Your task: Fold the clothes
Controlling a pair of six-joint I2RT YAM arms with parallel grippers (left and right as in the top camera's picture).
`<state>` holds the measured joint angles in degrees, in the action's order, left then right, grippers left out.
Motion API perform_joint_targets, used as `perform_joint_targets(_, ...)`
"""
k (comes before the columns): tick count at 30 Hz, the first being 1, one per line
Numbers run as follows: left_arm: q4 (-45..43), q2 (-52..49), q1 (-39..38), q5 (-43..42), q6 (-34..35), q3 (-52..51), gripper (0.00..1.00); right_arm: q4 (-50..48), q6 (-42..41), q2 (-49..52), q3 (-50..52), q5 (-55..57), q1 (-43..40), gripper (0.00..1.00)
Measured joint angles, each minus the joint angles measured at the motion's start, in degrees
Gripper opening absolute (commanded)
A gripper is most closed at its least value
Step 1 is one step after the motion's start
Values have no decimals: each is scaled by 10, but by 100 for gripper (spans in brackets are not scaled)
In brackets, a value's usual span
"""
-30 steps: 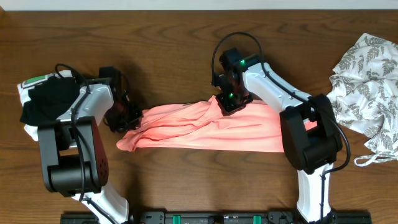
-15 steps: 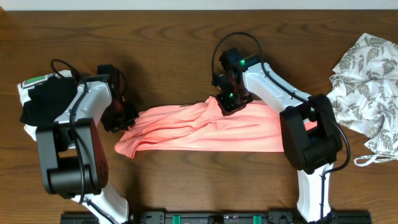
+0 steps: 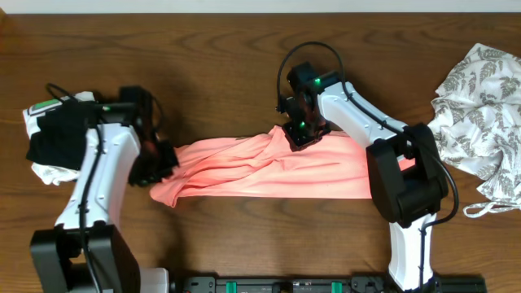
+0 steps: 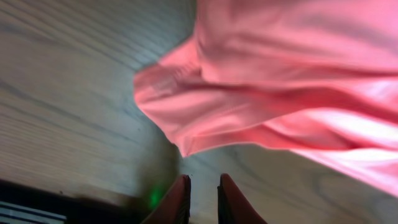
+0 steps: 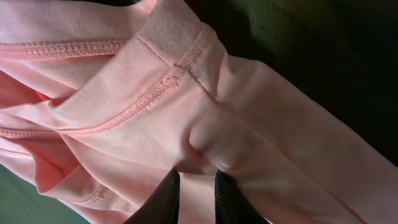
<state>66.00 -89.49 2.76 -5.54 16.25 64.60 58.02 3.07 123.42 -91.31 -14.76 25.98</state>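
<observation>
A pink garment (image 3: 269, 172) lies bunched in a long strip across the middle of the wooden table. My left gripper (image 3: 155, 168) is at its left end. In the left wrist view the left gripper's jaws (image 4: 202, 185) are nearly together with only bare table between them, and the pink cloth (image 4: 280, 74) lies just beyond the tips. My right gripper (image 3: 299, 137) is on the garment's upper edge. In the right wrist view the right gripper's jaws (image 5: 197, 182) stand slightly open over the pink cloth (image 5: 155, 93) near a stitched hem.
A white garment with a grey leaf print (image 3: 480, 114) lies crumpled at the right edge. A pile of black and white clothes (image 3: 57, 134) sits at the far left, beside my left arm. The arm bases stand at the front edge.
My left arm has swung round and its gripper has moved slightly towards the front. The garment's left end has shifted a little to the left. The right gripper has not moved.
</observation>
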Motion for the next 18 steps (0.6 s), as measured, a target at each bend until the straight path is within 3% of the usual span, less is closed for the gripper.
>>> perform_joint_targets(9, -62, -1, -30, 27, 9, -159, 17, 0, 0, 0, 0, 0, -1, 19)
perform_joint_targets(18, -111, -2, -30, 43, 20, -172, 22, 0, 0, 0, 0, 0, -4, 19)
